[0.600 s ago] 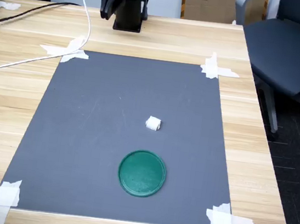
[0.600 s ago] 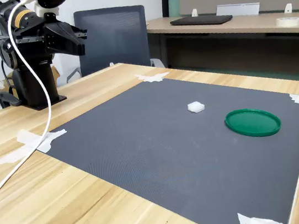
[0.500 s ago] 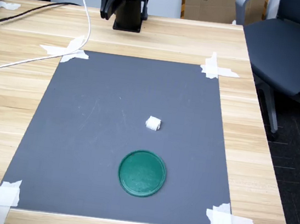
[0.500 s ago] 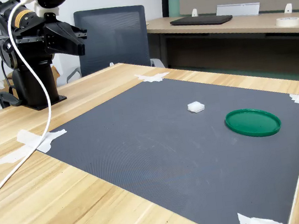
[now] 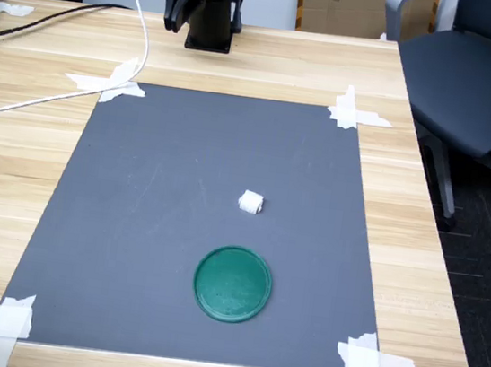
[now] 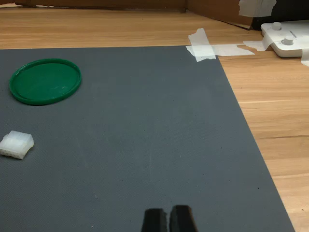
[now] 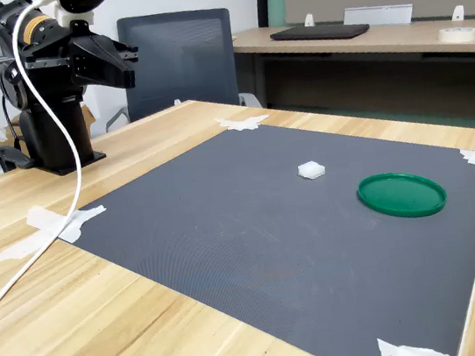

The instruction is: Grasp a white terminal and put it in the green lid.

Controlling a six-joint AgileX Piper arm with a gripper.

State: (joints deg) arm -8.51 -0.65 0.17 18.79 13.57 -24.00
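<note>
A small white terminal (image 5: 250, 203) (image 7: 311, 169) (image 6: 16, 144) lies near the middle of the dark grey mat (image 5: 158, 226). The round green lid (image 5: 232, 283) (image 7: 401, 194) (image 6: 45, 80) rests flat on the mat a short way from it, nearer the front edge in the first exterior view. My gripper (image 5: 175, 11) (image 7: 127, 59) (image 6: 168, 218) hangs above the table's far edge, beside the arm's base, well away from both. In the wrist view its two black fingertips (image 6: 154, 220) sit almost together with nothing between them.
Torn white tape (image 5: 109, 84) holds the mat's corners to the wooden table (image 5: 16, 135). A white cable (image 5: 49, 96) trails from the arm across the table. An office chair (image 5: 477, 78) stands at the first exterior view's right. A white device (image 6: 287, 39) shows in the wrist view.
</note>
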